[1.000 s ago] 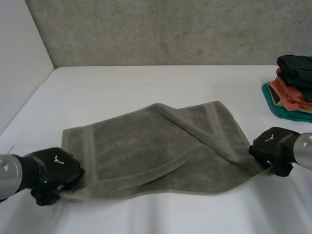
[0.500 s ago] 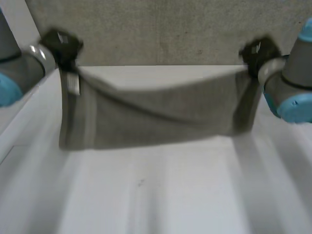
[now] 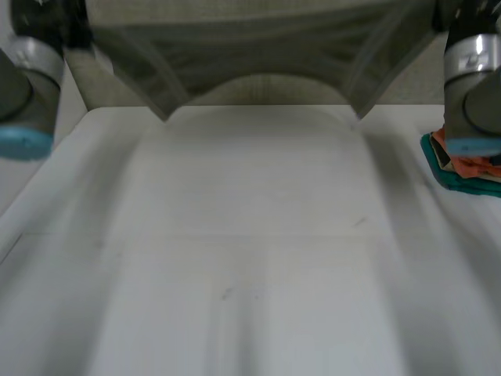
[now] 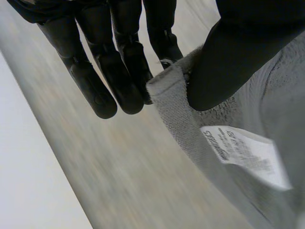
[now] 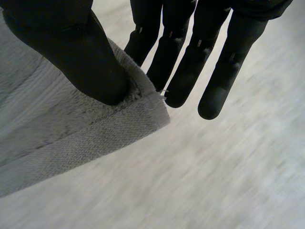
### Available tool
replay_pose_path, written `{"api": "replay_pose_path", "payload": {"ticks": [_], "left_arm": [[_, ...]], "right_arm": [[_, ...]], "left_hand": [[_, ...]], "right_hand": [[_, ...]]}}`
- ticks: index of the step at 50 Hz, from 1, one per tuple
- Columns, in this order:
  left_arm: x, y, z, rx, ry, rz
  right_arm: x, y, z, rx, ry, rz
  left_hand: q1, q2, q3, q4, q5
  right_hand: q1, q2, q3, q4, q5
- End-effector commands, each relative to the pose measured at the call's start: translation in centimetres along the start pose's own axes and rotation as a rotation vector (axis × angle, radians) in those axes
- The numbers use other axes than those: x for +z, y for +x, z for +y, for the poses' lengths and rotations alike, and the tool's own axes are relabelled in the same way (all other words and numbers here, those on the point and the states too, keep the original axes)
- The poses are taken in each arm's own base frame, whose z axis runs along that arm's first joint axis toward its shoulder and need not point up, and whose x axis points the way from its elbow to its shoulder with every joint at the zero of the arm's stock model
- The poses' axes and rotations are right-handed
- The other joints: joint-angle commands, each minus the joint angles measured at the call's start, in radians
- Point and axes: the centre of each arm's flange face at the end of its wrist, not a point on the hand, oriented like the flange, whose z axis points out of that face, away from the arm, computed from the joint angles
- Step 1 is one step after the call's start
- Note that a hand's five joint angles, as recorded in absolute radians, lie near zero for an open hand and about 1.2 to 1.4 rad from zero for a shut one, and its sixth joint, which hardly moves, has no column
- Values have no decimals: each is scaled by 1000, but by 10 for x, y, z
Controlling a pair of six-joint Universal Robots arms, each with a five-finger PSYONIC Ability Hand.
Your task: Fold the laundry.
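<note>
Above the worktop (image 3: 250, 258), left robot hand (image 4: 238, 52) and right robot hand (image 5: 71, 52) each pinched a corner of the towel (image 3: 250, 55), stretched lengthwise between them.

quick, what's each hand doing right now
left hand: shut on a towel corner, pinched between thumb and fingers.
right hand: shut on another towel corner, same pinch.

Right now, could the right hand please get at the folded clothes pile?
Probably not: the right hand pinches a corner of the raised grey towel, though the pile lies unobstructed below its arm.
</note>
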Motion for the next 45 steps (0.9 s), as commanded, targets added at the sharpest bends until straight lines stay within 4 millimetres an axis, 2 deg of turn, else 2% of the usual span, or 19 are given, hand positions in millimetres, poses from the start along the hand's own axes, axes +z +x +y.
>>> {"api": "replay_pose_path", "payload": {"ticks": [1,3,5,9,16,17,20,21,24,25,29,32,35,41,42,45], "left_arm": [[-51,26,90,-16,-281,128],[-75,34,115,-17,-366,194],[-92,37,125,-4,-418,237],[-119,40,127,51,-488,309],[-167,33,97,213,-631,418],[-181,30,91,263,-689,449],[-205,26,80,326,-789,513],[-220,23,72,360,-850,561],[-242,21,62,401,-936,644],[-254,20,55,416,-981,699],[-276,21,41,401,-1053,828],[-280,22,32,376,-1054,885],[-268,23,31,392,-993,863],[-220,19,41,411,-875,683],[-206,20,44,405,-843,633],[-181,22,50,387,-792,557]], "right_arm": [[-66,-30,69,33,-310,-223],[-98,-39,85,33,-400,-305],[-116,-42,89,20,-448,-350],[-137,-39,82,1,-514,-391],[-170,-16,49,-55,-712,-507],[-179,-9,43,-78,-768,-543],[-194,2,37,-122,-858,-611],[-207,8,32,-154,-921,-678],[-227,17,23,-207,-1015,-795],[-240,21,16,-231,-1072,-882],[-263,31,2,-258,-1157,-1051],[-258,31,3,-279,-1114,-1041],[-244,26,9,-277,-1060,-958],[-211,10,23,-218,-942,-797],[-202,4,28,-200,-902,-750],[-185,-7,42,-181,-826,-681]], "left_hand": [[239,198,204,196,242],[239,198,204,196,242],[239,198,204,196,242],[239,198,204,196,242],[239,198,204,196,242],[239,198,204,196,242],[239,198,204,196,242],[239,198,204,196,242],[239,198,204,196,242],[239,198,204,196,242],[239,198,204,196,242],[239,198,204,196,242],[239,198,204,196,242],[239,198,204,196,242],[239,198,204,196,242],[239,198,204,196,242]], "right_hand": [[249,217,206,198,212],[249,217,206,198,212],[249,217,206,198,212],[249,217,206,198,212],[249,217,206,198,212],[249,217,206,198,212],[249,217,206,198,212],[249,217,206,198,212],[249,217,206,198,212],[249,217,206,198,212],[249,217,206,198,212],[249,217,206,198,212],[249,217,206,198,212],[249,217,206,198,212],[249,217,206,198,212],[249,217,206,198,212]]}}
